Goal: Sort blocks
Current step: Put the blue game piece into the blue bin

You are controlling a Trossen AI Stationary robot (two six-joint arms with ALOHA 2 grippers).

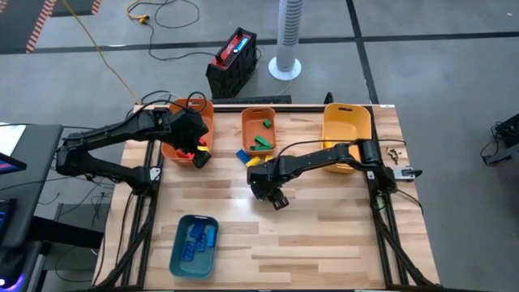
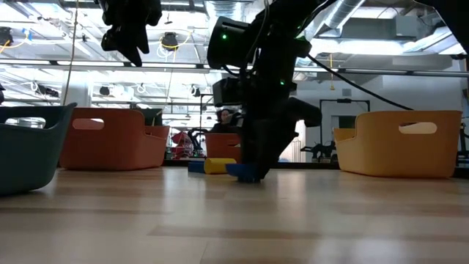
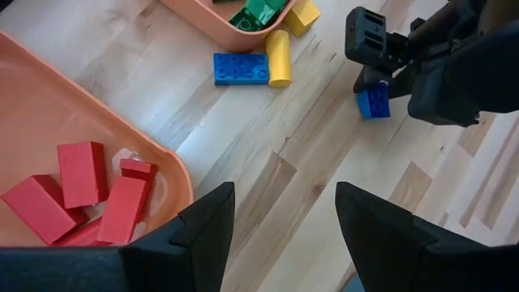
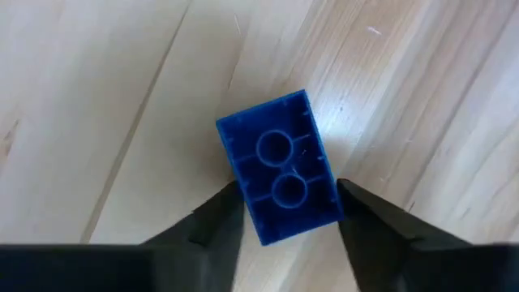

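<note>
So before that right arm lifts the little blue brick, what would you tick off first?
1. Blue brick between the right gripper's fingers: ok.
2. Fingers firmly closed on it: cannot tell.
3. Brick lying on the table, underside up: ok.
4. Teal bin already holds blue bricks, room left: ok.
5. Left gripper away over the orange bin, empty: ok.
6. Loose blue brick and yellow block apart from the grasp: ok.
</note>
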